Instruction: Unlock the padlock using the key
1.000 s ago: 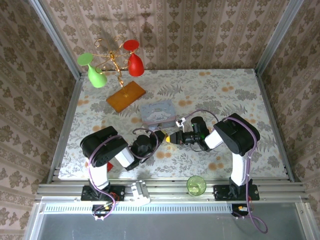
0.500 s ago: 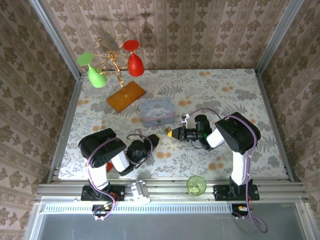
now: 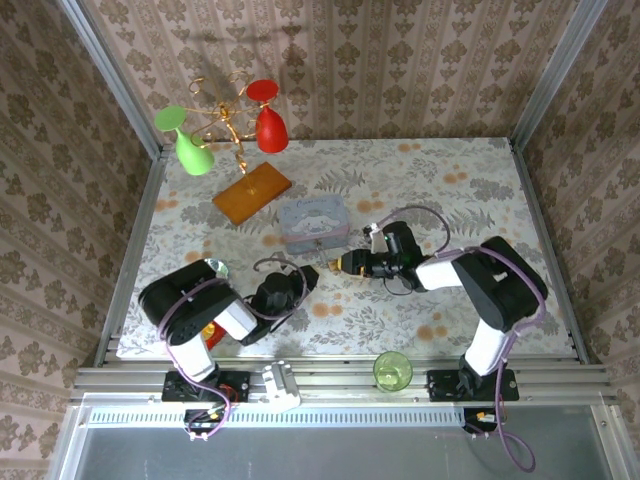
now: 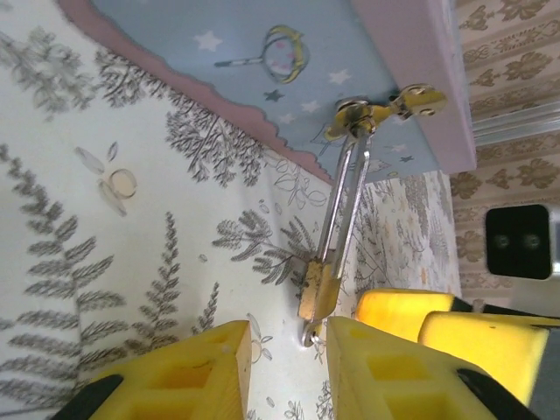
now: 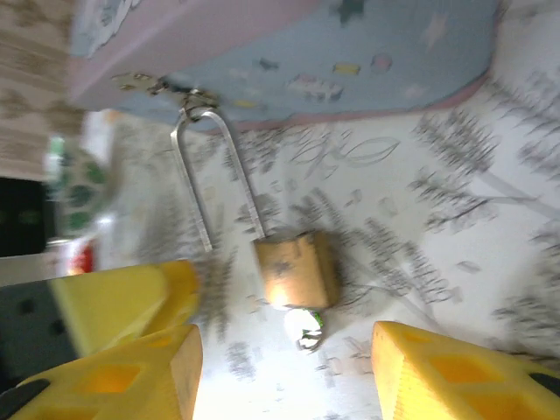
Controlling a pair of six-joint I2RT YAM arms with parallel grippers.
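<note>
The pale blue tin (image 3: 314, 226) stands just beyond both pairs of fingertips. The left gripper (image 4: 284, 372) is released, and nothing is between its yellow fingers (image 4: 175, 381). The right gripper (image 5: 280, 376) is spread wide too and grasps nothing. The padlock (image 5: 296, 269) hangs by its shackle (image 4: 346, 192) from the tin's hasp (image 4: 376, 109). Its body lies just ahead of both open gaps. The key (image 5: 302, 328), a bright blur, sits at the padlock's end nearest the right fingers.

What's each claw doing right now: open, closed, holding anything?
Left claw: open, holding nothing; the padlock lies just ahead of it.
Right claw: open, holding nothing.
</note>
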